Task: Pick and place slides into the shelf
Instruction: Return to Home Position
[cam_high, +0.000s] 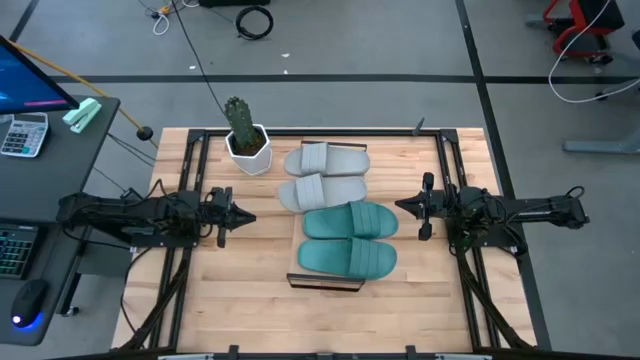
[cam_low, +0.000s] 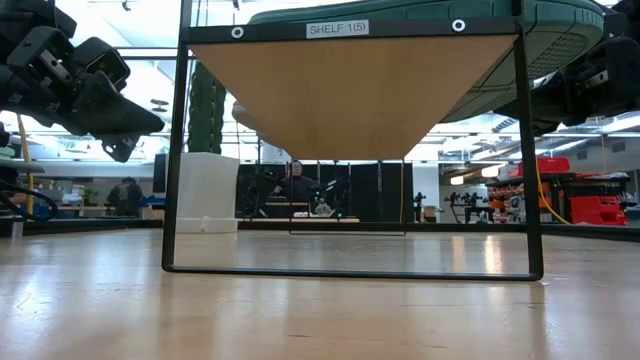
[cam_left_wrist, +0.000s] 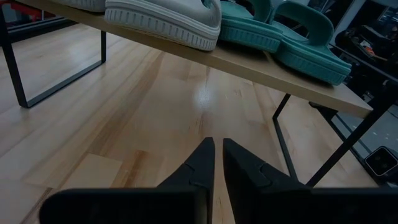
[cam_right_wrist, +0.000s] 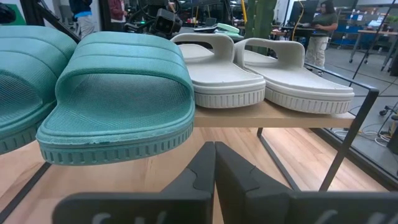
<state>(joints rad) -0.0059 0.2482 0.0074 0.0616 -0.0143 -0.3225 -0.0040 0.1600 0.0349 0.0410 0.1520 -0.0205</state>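
Left pincer (cam_high: 240, 217) and right pincer (cam_high: 408, 206) are closed, empty; slides (cam_high: 348, 222) hide most of the shelf (cam_low: 350, 90).

The left arm lies stretched out low and level at the left, pointing toward the middle. The left claw (cam_high: 243, 217) holds nothing, its fingers (cam_left_wrist: 199, 165) drawn almost together with only a thin slit between them. The right arm mirrors it from the right. The right claw (cam_high: 405, 206) holds nothing, its fingers (cam_right_wrist: 239, 168) pressed together.

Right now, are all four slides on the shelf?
On: both grey slides and both teal slides rest side by side on the shelf.
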